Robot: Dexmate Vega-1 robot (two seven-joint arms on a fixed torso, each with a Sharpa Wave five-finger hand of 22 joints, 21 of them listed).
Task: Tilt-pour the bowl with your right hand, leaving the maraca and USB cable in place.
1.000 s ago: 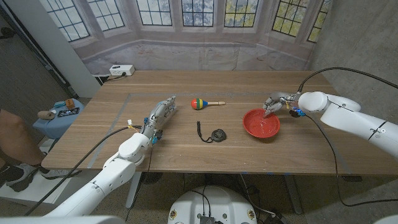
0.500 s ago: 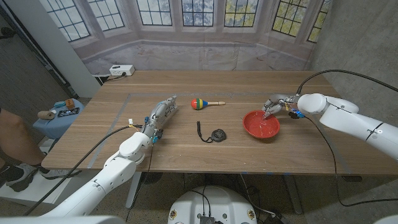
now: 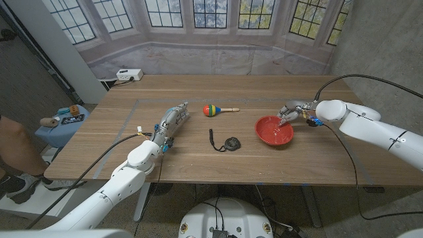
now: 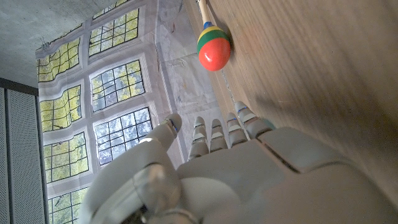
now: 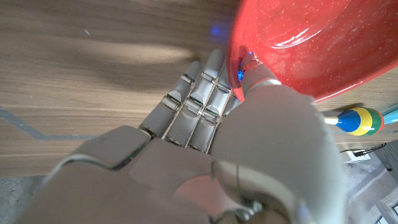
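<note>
A red bowl [image 3: 274, 130] sits right of the table's middle, its right rim raised so it tilts toward the left. My right hand [image 3: 292, 111] grips that rim; in the right wrist view the thumb [image 5: 261, 78] hooks inside the bowl [image 5: 298, 43] with the fingers beneath. The striped maraca [image 3: 212, 110] lies farther back at the centre, also in the left wrist view [image 4: 213, 48] and the right wrist view [image 5: 357, 120]. A coiled black USB cable [image 3: 228, 143] lies left of the bowl. My left hand [image 3: 170, 122] waits with fingers straight, holding nothing [image 4: 236, 168].
A white power strip [image 3: 129, 75] lies at the table's far left corner. Beside the table's left edge are a blue stool [image 3: 63, 125] with small items and a person's leg [image 3: 13, 142]. Black cables trail from both arms.
The bowl's right rim has come down in my right hand and the bowl has shifted slightly left, tilting. The left hand, maraca and cable have stayed put.
</note>
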